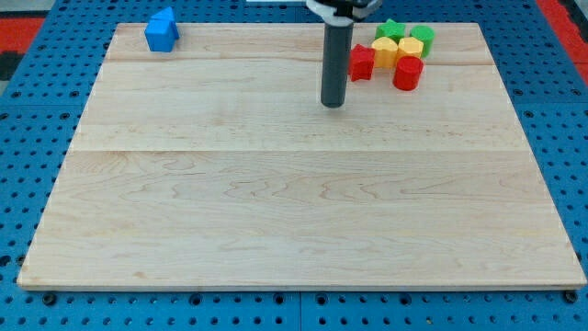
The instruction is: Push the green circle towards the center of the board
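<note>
The green circle (423,39) sits near the view's top right, at the right end of a tight cluster of blocks. In that cluster are a green star-like block (390,28), two yellow blocks (385,50) (411,47), a red block (362,62) and a red cylinder (408,74). My dark rod comes down from the view's top, and my tip (333,105) rests on the board, left of and below the cluster. It is about a block's width left of the red block and touches no block.
A blue block (161,30) lies at the board's top left corner. The wooden board (276,211) sits on a blue perforated base (28,138).
</note>
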You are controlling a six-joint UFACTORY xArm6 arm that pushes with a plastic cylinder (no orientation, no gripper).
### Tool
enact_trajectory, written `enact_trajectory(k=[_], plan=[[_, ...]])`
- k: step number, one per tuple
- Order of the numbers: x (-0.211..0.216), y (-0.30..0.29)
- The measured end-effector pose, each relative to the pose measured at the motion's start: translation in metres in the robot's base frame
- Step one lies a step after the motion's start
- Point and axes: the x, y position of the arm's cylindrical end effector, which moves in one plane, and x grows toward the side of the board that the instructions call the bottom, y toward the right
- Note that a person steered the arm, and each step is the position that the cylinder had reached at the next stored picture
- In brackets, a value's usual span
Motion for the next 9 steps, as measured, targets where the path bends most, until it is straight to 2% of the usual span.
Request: enact_trajectory(k=[1,2,3,5,7,8,9], plan=[[0.035,0.078],[0.027,0.157],[-0.007,0.217],[-0.026,0.216],[-0.115,0.240],[-0.158,0.194],[-0.167,0.157]])
